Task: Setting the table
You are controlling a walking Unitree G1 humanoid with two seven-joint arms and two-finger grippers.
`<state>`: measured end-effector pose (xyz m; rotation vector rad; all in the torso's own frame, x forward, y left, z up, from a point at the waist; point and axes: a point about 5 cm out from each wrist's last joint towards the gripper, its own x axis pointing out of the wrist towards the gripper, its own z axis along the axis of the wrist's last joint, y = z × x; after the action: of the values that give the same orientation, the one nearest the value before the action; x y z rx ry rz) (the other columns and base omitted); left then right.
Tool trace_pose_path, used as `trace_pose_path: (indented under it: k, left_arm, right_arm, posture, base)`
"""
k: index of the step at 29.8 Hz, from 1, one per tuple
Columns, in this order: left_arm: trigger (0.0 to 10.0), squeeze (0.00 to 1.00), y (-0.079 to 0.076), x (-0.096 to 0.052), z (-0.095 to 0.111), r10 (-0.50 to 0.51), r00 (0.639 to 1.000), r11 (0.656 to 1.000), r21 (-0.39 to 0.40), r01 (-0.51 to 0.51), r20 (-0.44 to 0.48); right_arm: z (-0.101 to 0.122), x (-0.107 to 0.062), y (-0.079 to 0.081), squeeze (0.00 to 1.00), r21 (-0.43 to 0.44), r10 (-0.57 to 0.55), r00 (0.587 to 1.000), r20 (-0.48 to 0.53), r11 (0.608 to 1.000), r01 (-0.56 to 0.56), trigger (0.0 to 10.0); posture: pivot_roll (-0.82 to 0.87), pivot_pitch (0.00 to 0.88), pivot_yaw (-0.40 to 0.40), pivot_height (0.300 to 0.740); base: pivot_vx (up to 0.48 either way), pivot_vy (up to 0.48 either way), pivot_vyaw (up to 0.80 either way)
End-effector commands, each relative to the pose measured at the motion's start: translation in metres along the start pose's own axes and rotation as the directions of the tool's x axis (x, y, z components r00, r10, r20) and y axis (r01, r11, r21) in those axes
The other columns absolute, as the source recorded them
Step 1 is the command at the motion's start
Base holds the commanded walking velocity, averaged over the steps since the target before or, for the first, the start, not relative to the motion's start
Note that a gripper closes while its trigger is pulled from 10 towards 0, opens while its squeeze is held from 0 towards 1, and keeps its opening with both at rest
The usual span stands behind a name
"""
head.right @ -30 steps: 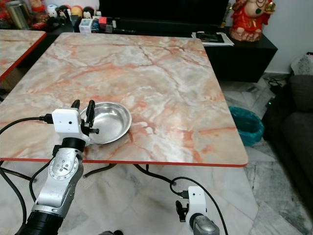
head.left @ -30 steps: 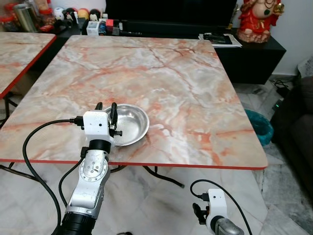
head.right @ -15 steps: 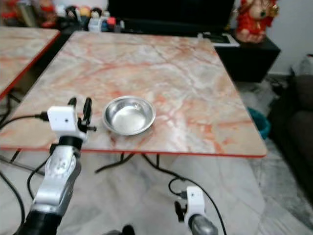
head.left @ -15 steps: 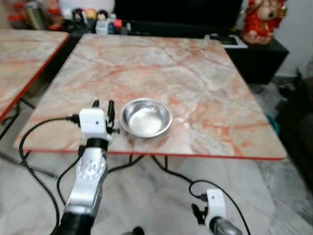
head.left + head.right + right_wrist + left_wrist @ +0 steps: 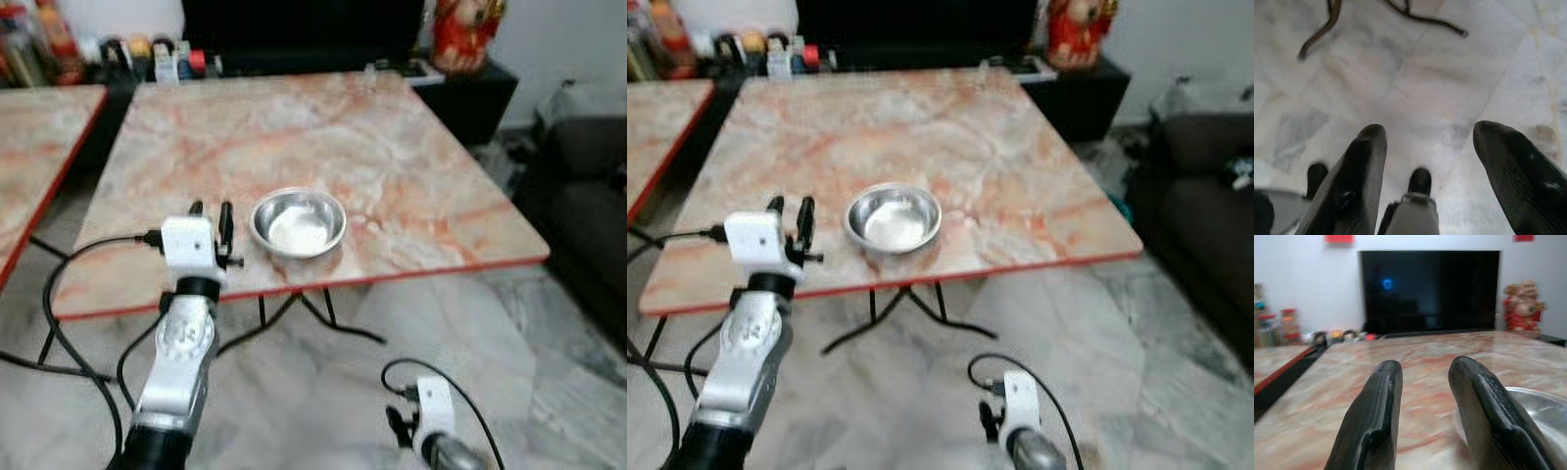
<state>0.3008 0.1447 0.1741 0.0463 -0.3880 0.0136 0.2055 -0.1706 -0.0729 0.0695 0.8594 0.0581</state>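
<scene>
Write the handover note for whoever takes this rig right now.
Left gripper: open, empty, raised over the near edge of the marble table, just left of the steel bowl and not touching it.
Right gripper: open, empty, hanging low over the floor.
Done: the bowl sits upright and empty on the table near its front edge.
Left: nothing else is laid out yet; fetch the remaining tableware.

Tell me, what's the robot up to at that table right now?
Left gripper open, empty, over the table edge just beside the steel bowl. Right gripper open, hanging low above the floor. Bowl sits empty near the front edge. Nothing blocking.
</scene>
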Motion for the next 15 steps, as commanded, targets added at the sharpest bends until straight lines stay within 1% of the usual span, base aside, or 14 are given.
trace_pose_path:
  k: [1, 15]
  left_arm:
    - [10.0, 0.00, 0.0094, -0.0005, 0.0017, 0.025, 1.000, 0.999, 0.021, -0.025, 0.001]
    - [10.0, 0.00, 0.0094, -0.0004, 0.0045, 0.025, 1.000, 0.999, 0.022, -0.025, 0.002]
  right_arm:
    - [0.0052, 0.0022, 0.0076, 0.00, 0.004, 0.020, 1.000, 0.012, 1.000, -0.020, 10.0]
    - [0.0056, 0.0024, 0.0081, 0.00, -0.006, 0.027, 1.000, 0.010, 1.000, -0.027, 10.0]
  posture:
    - [0.13, 0.103, -0.050, 0.740]
    - [0.13, 0.100, -0.052, 0.740]
  base:
    - [0.000, 0.439, 0.00]
    - [0.000, 0.442, 0.00]
